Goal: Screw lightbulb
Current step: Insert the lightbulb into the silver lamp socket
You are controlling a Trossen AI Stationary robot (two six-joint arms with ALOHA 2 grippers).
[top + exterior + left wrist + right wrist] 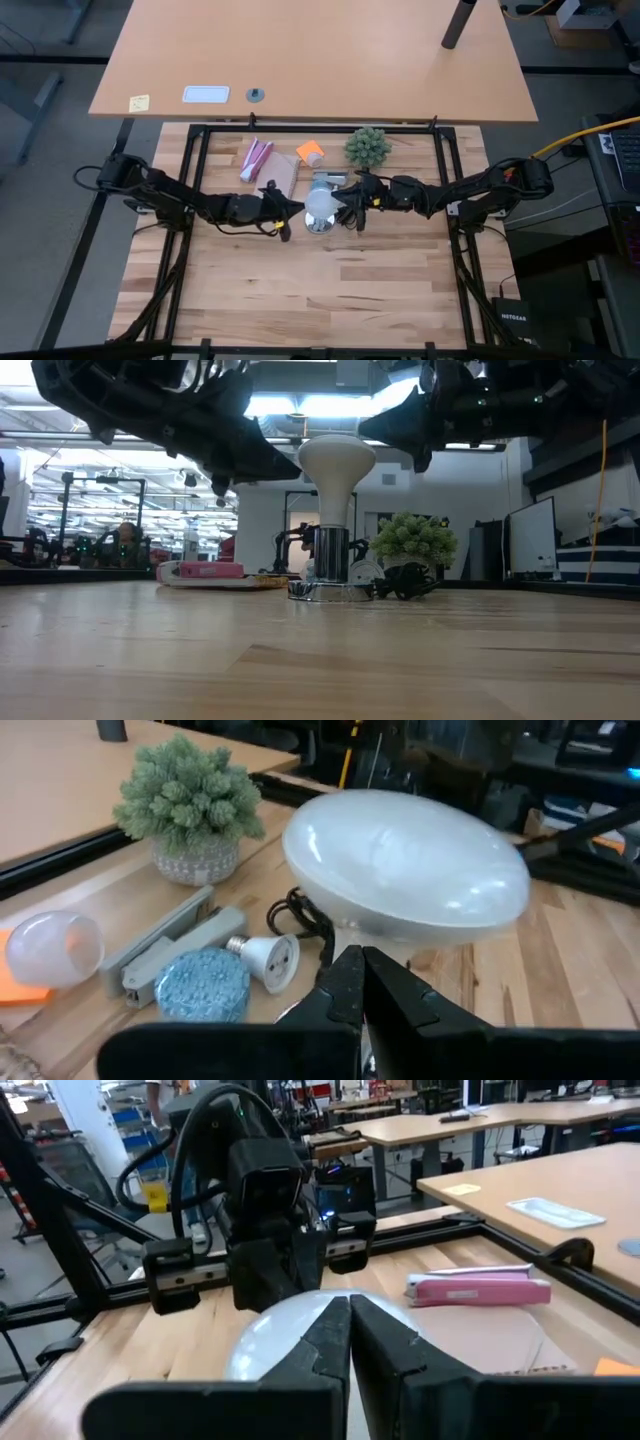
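- The lightbulb (336, 470) stood upright in the silver socket base (328, 589) at the bench (330, 290) centre.
- The left gripper (283, 207), fingers closed and empty, hovered just left of it.
- The right gripper (352, 200), likewise closed, hovered just right, near the green plant (367, 146).

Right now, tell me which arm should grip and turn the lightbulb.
Right, probably: the right gripper lines up with the lightbulb, almost against it; the left gripper sits beside it but offset. Both are shut.
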